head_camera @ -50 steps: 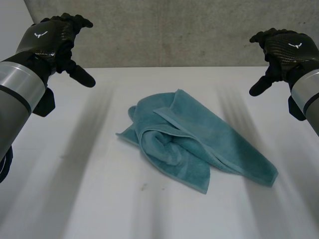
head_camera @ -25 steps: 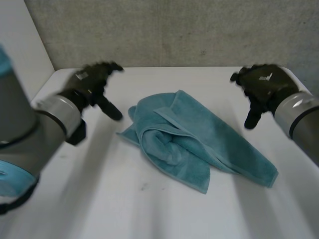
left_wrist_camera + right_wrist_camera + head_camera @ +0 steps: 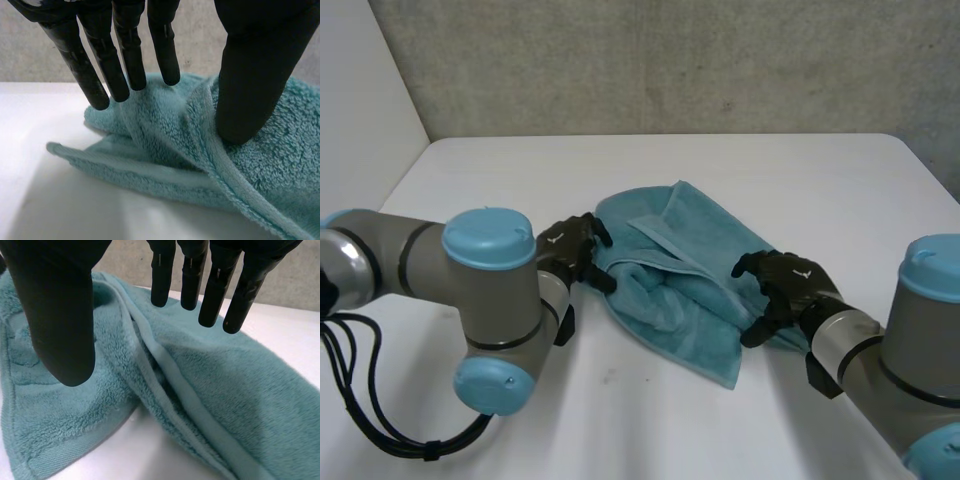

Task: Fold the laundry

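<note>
Teal towel [image 3: 690, 265] lies bunched in the middle of the white surface [image 3: 490, 180], its layers lapped over one another. We note a small white emblem [image 3: 556, 238] on the back of each black hand; it is too small to read as lettering. The left hand [image 3: 572, 252] is at the towel's left edge, fingers [image 3: 125, 55] straight and spread over the fold, thumb tip on the hemmed edge, nothing pinched. The right hand [image 3: 788, 285] is at the near right edge, fingers [image 3: 220, 285] straight, thumb apart, gripping nothing. Both hands hide the towel's ends in the head view.
</note>
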Robot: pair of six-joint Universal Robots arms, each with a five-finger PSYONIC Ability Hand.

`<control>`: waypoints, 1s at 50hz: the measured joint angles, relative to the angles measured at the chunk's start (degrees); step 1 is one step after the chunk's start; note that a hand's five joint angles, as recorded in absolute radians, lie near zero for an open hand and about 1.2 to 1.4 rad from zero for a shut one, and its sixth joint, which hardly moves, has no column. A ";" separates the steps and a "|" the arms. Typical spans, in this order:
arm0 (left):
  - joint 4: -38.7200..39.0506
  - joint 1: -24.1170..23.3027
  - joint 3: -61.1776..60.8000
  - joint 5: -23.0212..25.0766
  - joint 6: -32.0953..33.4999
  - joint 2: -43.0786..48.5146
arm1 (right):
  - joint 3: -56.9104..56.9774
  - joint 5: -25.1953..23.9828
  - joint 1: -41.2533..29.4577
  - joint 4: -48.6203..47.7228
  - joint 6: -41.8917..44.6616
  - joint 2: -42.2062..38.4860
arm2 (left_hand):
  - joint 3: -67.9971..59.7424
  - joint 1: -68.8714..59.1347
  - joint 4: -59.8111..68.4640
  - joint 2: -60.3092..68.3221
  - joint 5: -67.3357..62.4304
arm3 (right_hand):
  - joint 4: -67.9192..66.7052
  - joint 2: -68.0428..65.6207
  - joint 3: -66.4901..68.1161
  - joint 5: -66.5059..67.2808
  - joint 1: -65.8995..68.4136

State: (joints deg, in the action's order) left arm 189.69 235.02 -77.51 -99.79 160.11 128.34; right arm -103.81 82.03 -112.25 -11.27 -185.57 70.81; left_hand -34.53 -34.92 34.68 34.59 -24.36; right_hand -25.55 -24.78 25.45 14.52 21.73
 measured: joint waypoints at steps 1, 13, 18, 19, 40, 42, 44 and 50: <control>0.17 -0.02 0.31 0.05 0.06 0.74 | 0.29 0.04 -0.10 -0.76 -0.33 -1.10 | -0.49 -0.42 0.47 0.48 -0.43 | -1.13 -1.46 1.22 1.05 1.06; 1.54 0.04 2.22 0.25 1.11 3.43 | 5.79 1.80 -0.35 -7.14 -0.34 -8.50 | -32.21 -27.98 32.46 31.99 -30.08 | -41.28 -41.98 40.97 40.72 34.27; 4.87 0.68 3.40 0.38 5.65 0.24 | 11.61 3.83 -0.36 -8.58 1.08 -9.66 | -33.73 -27.98 33.57 33.55 -30.15 | -42.54 -42.45 42.01 41.22 34.28; 5.46 0.84 3.67 0.45 6.59 -0.52 | 12.69 4.08 -0.34 -8.37 1.40 -9.61 | -33.73 -27.98 33.57 33.55 -30.15 | -42.55 -42.45 42.01 41.24 34.28; 6.48 10.34 6.98 12.40 26.27 -14.73 | 26.59 6.38 -0.54 -5.97 16.58 4.07 | -33.87 -27.98 33.60 33.77 -30.15 | -42.70 -42.45 42.01 41.32 34.28; 4.35 10.58 5.24 12.94 26.26 -14.44 | 25.57 5.71 -0.70 -4.04 17.49 2.78 | -33.84 -27.98 33.56 33.72 -30.15 | -42.71 -42.45 42.01 41.37 34.28; 1.60 10.71 1.94 13.32 26.37 -13.35 | 24.06 5.10 -1.09 -1.38 18.45 -0.03 | -26.16 -25.42 25.97 26.12 -26.32 | -42.70 -42.45 42.01 41.68 34.28; -1.26 10.72 -4.02 13.19 27.47 -10.30 | 21.38 4.61 -2.15 2.83 19.67 -7.78 | -7.99 -6.01 7.48 7.05 -7.81 | -42.71 -42.45 42.01 42.02 34.28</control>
State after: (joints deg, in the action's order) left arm 188.43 245.74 -81.53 -86.59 187.58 118.04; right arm -82.43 86.64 -114.40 -8.44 -165.90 63.03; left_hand -42.53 -40.93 42.17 41.64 -32.18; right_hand -68.26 -67.23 67.46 56.54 56.01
